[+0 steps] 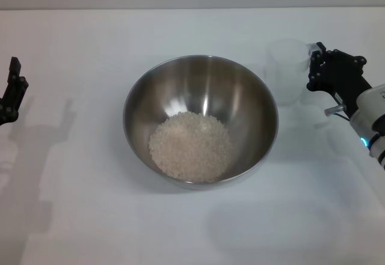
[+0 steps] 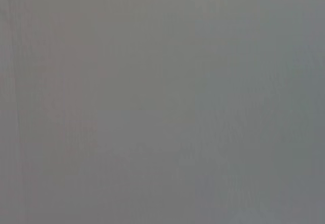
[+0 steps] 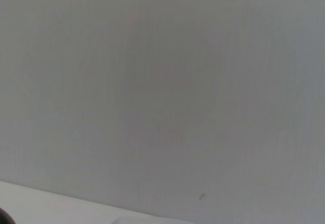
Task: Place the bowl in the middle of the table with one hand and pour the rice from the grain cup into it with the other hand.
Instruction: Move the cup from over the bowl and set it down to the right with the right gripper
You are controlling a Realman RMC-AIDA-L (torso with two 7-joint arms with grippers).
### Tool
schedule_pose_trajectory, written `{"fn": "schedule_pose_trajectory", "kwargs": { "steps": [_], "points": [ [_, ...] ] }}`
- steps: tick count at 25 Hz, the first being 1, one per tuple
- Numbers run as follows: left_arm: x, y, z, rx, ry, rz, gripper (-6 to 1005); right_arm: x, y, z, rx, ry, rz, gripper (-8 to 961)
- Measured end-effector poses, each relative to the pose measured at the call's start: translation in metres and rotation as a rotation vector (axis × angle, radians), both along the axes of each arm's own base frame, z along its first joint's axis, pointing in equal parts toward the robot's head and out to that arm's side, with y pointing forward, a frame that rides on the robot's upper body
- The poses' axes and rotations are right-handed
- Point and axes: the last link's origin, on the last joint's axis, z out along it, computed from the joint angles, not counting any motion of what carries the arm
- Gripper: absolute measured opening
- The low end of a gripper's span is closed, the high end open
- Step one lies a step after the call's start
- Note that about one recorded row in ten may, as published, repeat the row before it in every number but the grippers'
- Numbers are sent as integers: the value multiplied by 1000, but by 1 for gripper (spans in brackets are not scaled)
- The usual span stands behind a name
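Observation:
The bowl [image 1: 243,97] stands in the middle of the table [image 1: 90,217], with the rice [image 1: 190,145] heaped in its bottom. The grain cup [image 1: 286,73] stands upright on the table just right of the bowl and looks empty. My right gripper [image 1: 313,68] is nearly closed right next to the cup's right side, with its fingertips at the cup's edge and a grip on it. My left gripper [image 1: 11,91] is at the far left edge of the table, well away from the bowl and partly cut off. Both wrist views show only blank pale surface.
The table's far edge [image 1: 192,8] runs along the top of the head view. Bare tabletop lies in front of the bowl and to its left.

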Motion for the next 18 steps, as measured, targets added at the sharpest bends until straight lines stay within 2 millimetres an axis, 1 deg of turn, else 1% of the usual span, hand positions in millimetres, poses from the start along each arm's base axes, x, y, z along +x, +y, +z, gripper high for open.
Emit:
{"fn": "schedule_pose_trajectory", "kwargs": {
  "steps": [18],
  "points": [
    [1,-1,-1,-6,1,-8,814,0,-4,-11,-74,-53,19,129]
  ]
}}
